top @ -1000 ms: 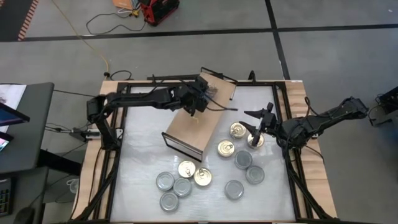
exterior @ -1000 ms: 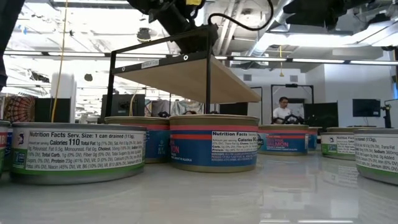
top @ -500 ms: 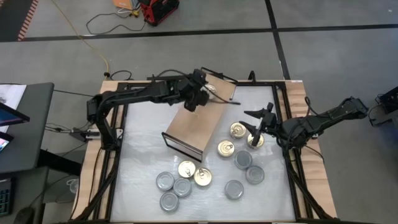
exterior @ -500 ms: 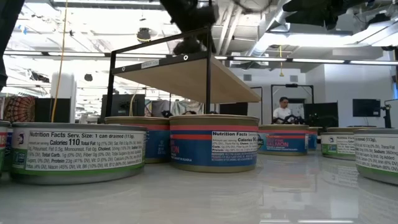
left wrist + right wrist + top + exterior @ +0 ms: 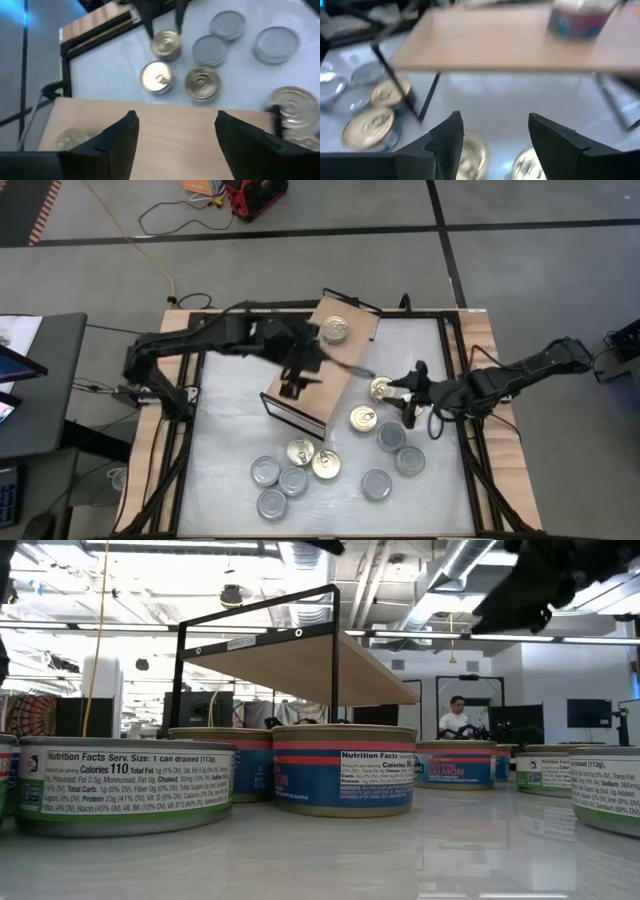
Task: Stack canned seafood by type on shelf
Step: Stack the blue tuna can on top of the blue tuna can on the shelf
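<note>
The shelf, a light wooden board on a black frame, stands at mid-table. One gold-lidded can rests on the board's far end and also shows in the left wrist view. My left gripper hovers open above the middle of the board, holding nothing. My right gripper is open beside the shelf's right side, above two gold cans on the table. More gold cans and silver cans lie near the front edge.
Silver cans and a gold can lie right of the shelf's near end. A black rail frame borders the table. In the low view, cans stand in front of the shelf. A person sits far behind.
My left gripper has risen from the shelf's far end and drawn back toward the near edge, turning as it went. A gold can that its hand covered before now sits uncovered there. My right gripper has tipped down and sunk a little toward the gold cans.
</note>
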Motion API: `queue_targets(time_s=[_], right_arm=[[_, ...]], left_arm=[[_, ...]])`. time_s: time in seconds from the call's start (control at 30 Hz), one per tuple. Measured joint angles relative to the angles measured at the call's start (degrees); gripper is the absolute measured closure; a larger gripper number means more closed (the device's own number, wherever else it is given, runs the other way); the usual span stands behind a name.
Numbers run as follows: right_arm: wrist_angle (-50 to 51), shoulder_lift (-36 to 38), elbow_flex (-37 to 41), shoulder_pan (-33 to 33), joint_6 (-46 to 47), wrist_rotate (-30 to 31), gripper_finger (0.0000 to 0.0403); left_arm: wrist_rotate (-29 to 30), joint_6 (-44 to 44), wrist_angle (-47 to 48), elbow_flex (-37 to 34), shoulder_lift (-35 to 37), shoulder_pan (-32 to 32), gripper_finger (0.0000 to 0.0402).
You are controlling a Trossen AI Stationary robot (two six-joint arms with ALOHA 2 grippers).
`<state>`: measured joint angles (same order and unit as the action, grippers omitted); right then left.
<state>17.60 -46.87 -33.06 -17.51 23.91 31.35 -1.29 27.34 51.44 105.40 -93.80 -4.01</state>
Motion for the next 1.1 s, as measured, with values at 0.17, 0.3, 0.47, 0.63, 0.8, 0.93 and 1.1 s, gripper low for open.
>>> queue_targets(time_s=[0.17, 0.3, 0.47, 0.63, 0.8, 0.93, 1.1], right_arm=[[18.1, -3.1, -4.9, 4.5, 8.5, -4.0, 0.0154], [28.7, -4.2, -8.9, 11.8, 7.2, -13.5, 0.0154], [34.5, -6.9, -9.2, 23.9, -3.2, -31.1, 0.0155], [37.7, -11.8, -9.2, 33.3, -10.8, -36.4, 0.0177], [38.8, -18.3, -9.2, 39.9, -16.2, -37.5, 0.0211], [41.0, -23.3, -11.5, 42.6, -19.9, -37.5, 0.0224], [43.9, -28.7, -14.3, 42.7, -24.5, -37.6, 0.0225]], left_arm=[[6.3, -3.7, -14.1, -16.7, 10.2, 6.8, 0.0184], [11.6, -10.2, -25.4, -28.5, 18.0, 11.9, 0.0191], [15.1, -17.7, -30.4, -37.2, 22.4, 16.5, 0.0191], [15.3, -23.9, -31.5, -40.8, 23.1, 18.8, 0.0191], [15.6, -25.2, -38.5, -48.1, 23.0, 21.5, 0.0191], [16.9, -23.9, -49.4, -54.9, 24.5, 23.7, 0.0191], [18.1, -23.6, -50.3, -57.6, 27.1, 24.3, 0.0191]])
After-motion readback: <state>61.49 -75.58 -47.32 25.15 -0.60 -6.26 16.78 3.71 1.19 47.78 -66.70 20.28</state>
